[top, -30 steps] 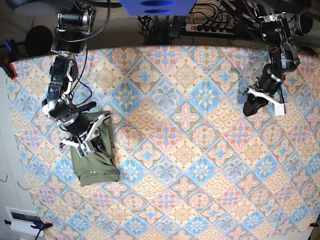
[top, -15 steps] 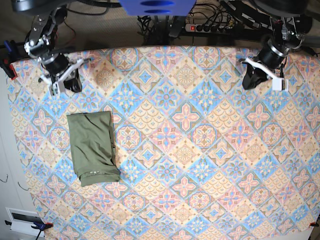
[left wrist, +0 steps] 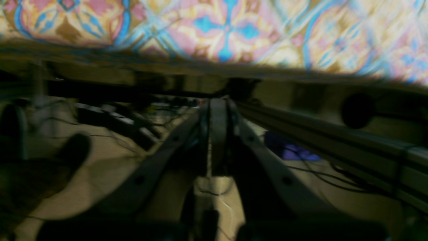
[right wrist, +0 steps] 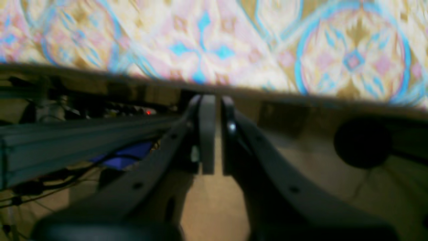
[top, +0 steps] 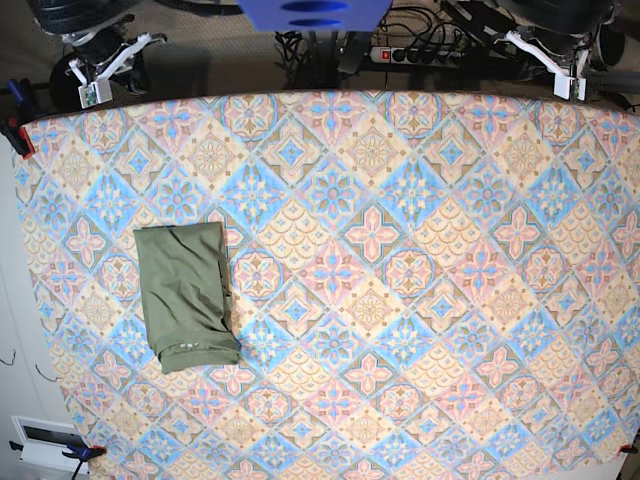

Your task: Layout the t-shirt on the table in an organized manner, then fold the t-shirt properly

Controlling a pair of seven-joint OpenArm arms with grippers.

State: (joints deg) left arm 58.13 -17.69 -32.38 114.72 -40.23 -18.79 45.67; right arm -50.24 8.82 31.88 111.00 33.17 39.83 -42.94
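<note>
Base view shows me the shirt (top: 186, 297) folded on the table's (top: 420, 300) left side, long axis near-to-far. My right claw (top: 100, 75), clenched and empty, is nearer; left claw (top: 550, 60), clenched too, is far right.

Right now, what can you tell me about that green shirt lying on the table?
The t-shirt is plain olive green, soft-looking cloth with light wrinkles. It lies folded into a compact upright rectangle, slightly tilted, a hem seam showing along its lower edge. It rests flat near the left side of the table, on the patterned cloth. Nothing else touches it; both arms are pulled back beyond the far edge.
</note>
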